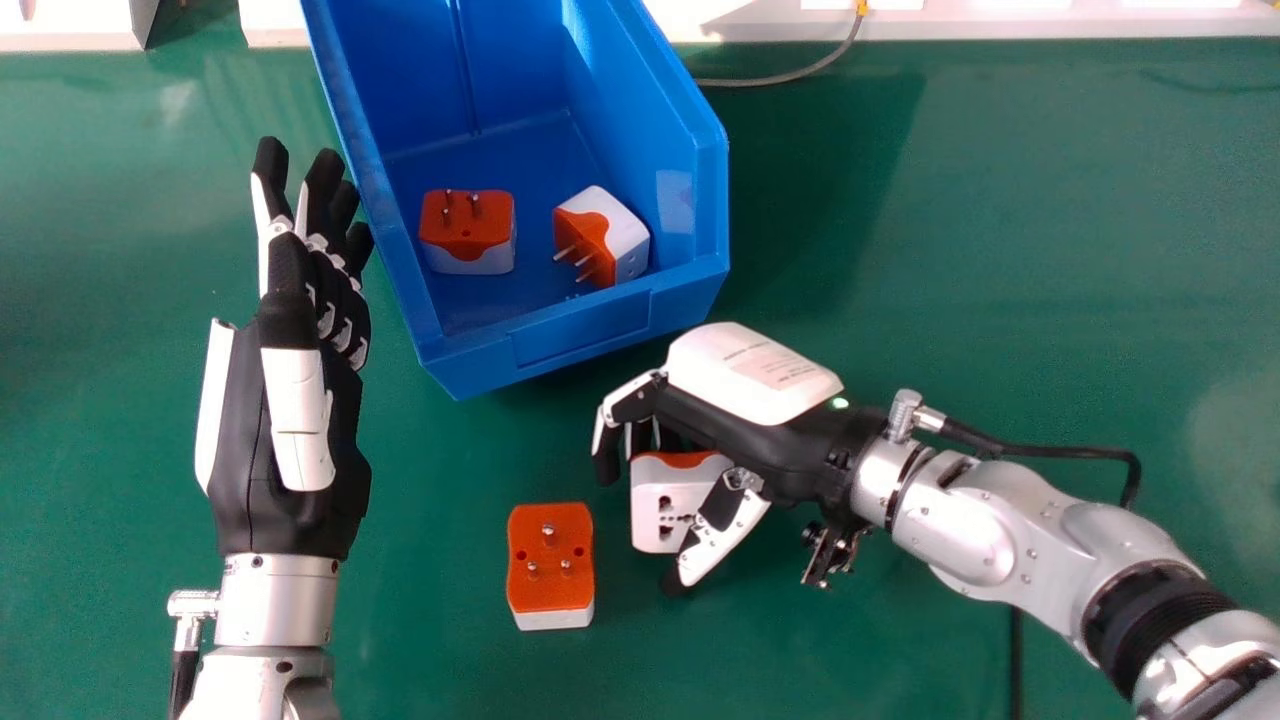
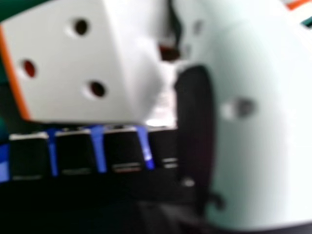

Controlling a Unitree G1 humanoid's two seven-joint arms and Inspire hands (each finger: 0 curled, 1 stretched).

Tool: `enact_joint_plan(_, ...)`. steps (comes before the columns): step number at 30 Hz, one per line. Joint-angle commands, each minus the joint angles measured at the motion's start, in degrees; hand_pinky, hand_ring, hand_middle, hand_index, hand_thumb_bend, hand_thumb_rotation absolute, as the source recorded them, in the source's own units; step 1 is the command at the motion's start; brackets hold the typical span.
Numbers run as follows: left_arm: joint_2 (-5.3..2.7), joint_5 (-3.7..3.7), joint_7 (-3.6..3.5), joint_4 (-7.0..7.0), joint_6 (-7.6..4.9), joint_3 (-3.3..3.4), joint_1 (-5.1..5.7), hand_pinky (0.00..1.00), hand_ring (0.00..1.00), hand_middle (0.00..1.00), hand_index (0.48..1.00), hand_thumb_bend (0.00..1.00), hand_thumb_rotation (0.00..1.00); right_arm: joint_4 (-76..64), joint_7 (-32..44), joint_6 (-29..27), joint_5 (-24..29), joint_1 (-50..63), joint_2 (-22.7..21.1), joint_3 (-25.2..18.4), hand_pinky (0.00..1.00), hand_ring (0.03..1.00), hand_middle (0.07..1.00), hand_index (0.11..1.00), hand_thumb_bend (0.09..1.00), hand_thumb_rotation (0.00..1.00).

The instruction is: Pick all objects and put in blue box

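My right hand (image 1: 755, 380) is over the table below the blue box (image 1: 580, 340), its fingers curled round the far side of a white and orange adapter (image 1: 655, 510) and its thumb against the near side. In the right hand view, the white adapter (image 2: 63, 53) lies between the thumb of my right hand (image 2: 258, 146) and the dark fingers. Just left of it in the head view, another adapter (image 1: 550, 560) rests on the table, orange pin face up. Inside the box are two more adapters, one (image 1: 467, 232) left and one (image 1: 603, 237) right. My left hand (image 1: 240, 440) is held open left of the box.
The green table (image 1: 1000, 250) extends to both sides. Along its far edge runs a white ledge (image 1: 1050, 25), with a thin grey cable (image 1: 790, 77) trailing behind the box. The box's near wall stands just beyond my right hand.
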Motion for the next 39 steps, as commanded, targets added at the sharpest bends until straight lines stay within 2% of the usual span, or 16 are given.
enact_joint_plan(1, -0.08, 0.42, -0.24, -0.65, -0.94, -0.31, -0.81, 1.0, 1.0, 1.0, 1.0, 0.88, 1.0, -3.03, 1.31, -1.22, 2.97, -0.52, -1.1, -2.14, 0.28, 0.317, 0.455, 0.507, 0.534, 0.0)
enact_joint_plan(8, -0.13, 0.42, -0.22, -0.09, -1.02, -0.28, -1.21, 1.0, 1.0, 1.0, 1.0, 0.88, 1.0, -10.2, 7.63, -1.01, 8.47, 0.44, -3.2, -6.49, 0.28, 0.32, 0.441, 0.513, 0.529, 0.0)
enact_joint_plan(16, -0.02, 0.73, 0.13, -0.67, -0.98, -0.23, -0.99, 1.0, 1.0, 1.0, 1.0, 0.88, 1.0, -15.28, 11.76, 0.82, 10.83, 0.42, -3.93, -9.12, 0.28, 0.332, 0.438, 0.518, 0.526, 0.0)
enact_joint_plan(26, 0.04, 0.81, -0.03, 0.31, -1.29, -0.18, -1.37, 1.0, 1.0, 1.0, 1.0, 0.87, 1.0, -22.25, 20.72, 1.38, 17.04, -4.82, -4.99, -13.25, 0.28, 0.32, 0.428, 0.521, 0.524, 0.0)
enact_joint_plan(33, 0.11, 1.04, 0.02, -0.06, -1.14, -0.29, -1.23, 1.0, 1.0, 1.0, 1.0, 0.88, 1.0, -22.36, 21.3, 1.34, 17.59, -8.16, -4.01, -14.83, 0.26, 0.297, 0.442, 0.508, 0.527, 0.0)
enact_joint_plan(39, 0.25, 0.9, -0.16, 0.26, -1.29, -0.17, -1.34, 1.0, 1.0, 1.0, 1.0, 0.88, 1.0, -20.63, 20.34, 1.23, 16.77, -12.07, -3.25, -15.29, 0.2, 0.251, 0.459, 0.493, 0.529, 0.0)
